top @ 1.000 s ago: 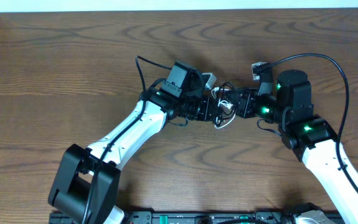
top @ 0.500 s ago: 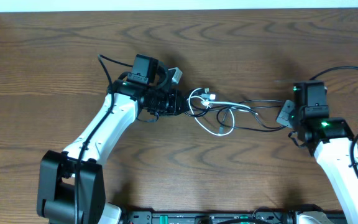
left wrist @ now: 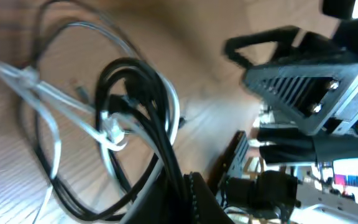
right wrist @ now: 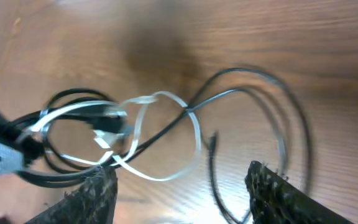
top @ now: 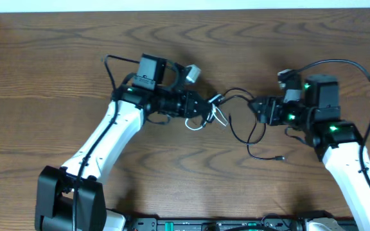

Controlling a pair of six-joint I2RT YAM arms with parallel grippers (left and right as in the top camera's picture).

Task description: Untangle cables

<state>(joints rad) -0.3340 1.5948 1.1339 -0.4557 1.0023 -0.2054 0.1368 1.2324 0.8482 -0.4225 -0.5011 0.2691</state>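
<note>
1. Brown wood counter (top: 56, 70) stretches below the cables (top: 236, 131), which hang bunched between the two arms near its middle.
2. Left jaws are closed on the bundle. In the left wrist view, several black cords (left wrist: 160, 130) run straight down into them. The white cord (left wrist: 61, 102) loops above the wood just beside those black ones.
3. Right jaws stand wide apart, gripping nothing. Their fingers (right wrist: 98, 196) sit at the bottom corners of the right wrist view, and the cords hang above the wood beyond them.
4. Seen from overhead, the white cord stays close to the left jaws, while thin black loops spread toward the right jaws.
5. One black cord trails off to a loose plug end (top: 280, 158), which hangs over the counter near the right arm (top: 345, 160).
6. White and black cords cross over each other in the right wrist view.
</note>
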